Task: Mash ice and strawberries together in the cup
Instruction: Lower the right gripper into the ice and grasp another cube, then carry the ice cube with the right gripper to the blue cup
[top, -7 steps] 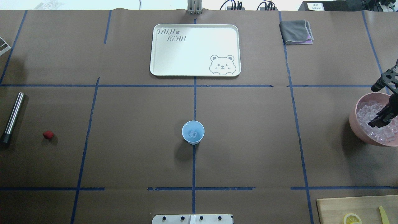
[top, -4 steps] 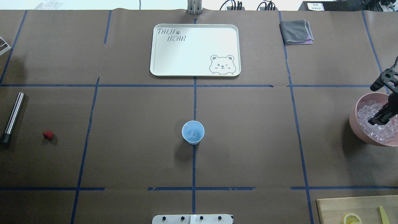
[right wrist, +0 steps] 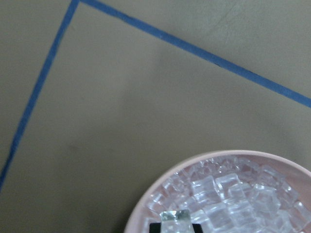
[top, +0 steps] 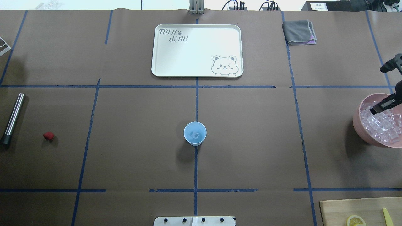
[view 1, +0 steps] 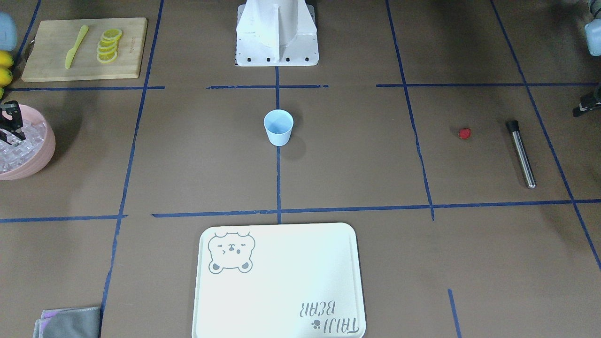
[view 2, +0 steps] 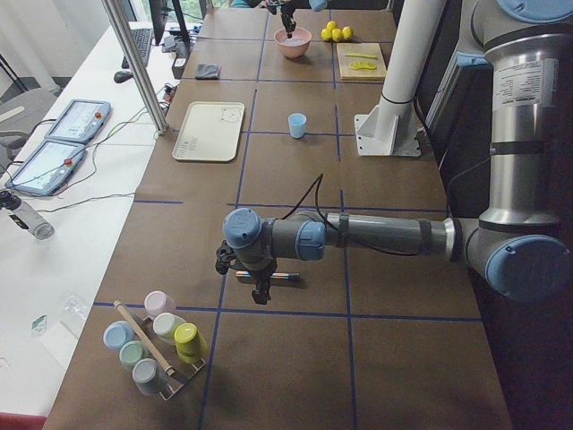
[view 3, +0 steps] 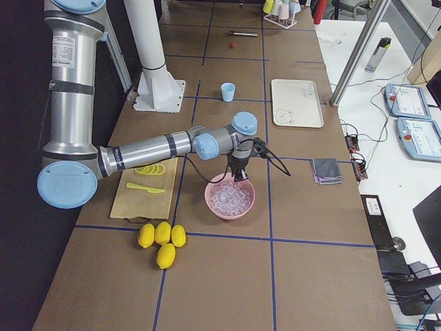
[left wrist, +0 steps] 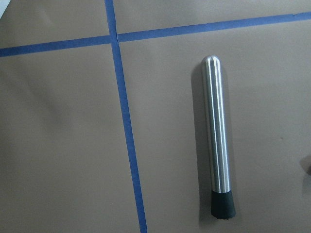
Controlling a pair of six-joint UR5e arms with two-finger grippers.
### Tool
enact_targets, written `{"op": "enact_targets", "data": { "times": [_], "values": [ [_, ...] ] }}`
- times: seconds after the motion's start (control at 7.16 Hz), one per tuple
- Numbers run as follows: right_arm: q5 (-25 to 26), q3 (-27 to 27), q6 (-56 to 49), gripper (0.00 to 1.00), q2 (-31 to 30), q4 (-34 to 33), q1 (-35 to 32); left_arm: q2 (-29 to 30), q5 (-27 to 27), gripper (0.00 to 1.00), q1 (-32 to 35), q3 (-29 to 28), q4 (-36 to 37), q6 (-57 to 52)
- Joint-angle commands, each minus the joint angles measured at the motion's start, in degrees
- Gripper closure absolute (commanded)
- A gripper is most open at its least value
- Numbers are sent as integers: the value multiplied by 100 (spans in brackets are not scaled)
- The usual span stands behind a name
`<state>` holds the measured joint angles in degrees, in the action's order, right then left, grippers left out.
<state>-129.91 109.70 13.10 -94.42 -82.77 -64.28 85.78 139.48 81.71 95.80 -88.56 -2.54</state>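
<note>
The light-blue cup [top: 195,133] stands upright at the table's middle with one ice cube [top: 195,135] inside. My right gripper [right wrist: 176,227] is shut on a clear ice cube [right wrist: 176,218] just above the pink bowl [top: 356,119] heaped with ice [top: 381,125] at the right edge. The red strawberry [top: 48,136] lies on the table at the far left, next to a steel muddler [top: 12,117]. My left gripper [view 1: 584,105] hangs above the muddler [left wrist: 217,141]. It is open.
A white bear tray [top: 197,50] lies at the far middle and a grey cloth [top: 299,32] at the far right. A cutting board [view 1: 47,65] with lemon slices [view 1: 108,44] and a knife is near the bowl. Whole lemons [view 3: 160,241] lie beside it.
My right gripper has lifted out of the ice in the pink bowl and shifted toward the far right edge. The cup, strawberry and muddler have not moved.
</note>
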Motion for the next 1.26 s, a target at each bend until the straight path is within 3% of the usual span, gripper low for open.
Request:
{"op": "enact_targets", "data": {
  "times": [0.0, 0.14, 0.42, 0.7, 0.84, 1.12],
  "values": [
    [-17, 559, 2337, 100, 404, -28, 387, 0, 18, 0, -6, 0, -3, -1],
    [70, 561, 3112, 100, 859, -72, 842, 0, 27, 0, -6, 0, 5, -1],
    [709, 535, 4467, 100, 1764, -403, 1897, 0, 27, 0, -6, 0, 6, -1],
    [1333, 500, 5110, 99, 3020, -1779, 2618, 0, 35, 0, -6, 0, 14, -1],
    [1737, 309, 5645, 99, 3574, -1978, 2962, -9, 44, 0, -6, 0, 14, -1],
    [2019, -157, 6544, 98, 4420, -1989, 3376, -18, 44, 0, -6, 0, 14, -1]
  ]
}}
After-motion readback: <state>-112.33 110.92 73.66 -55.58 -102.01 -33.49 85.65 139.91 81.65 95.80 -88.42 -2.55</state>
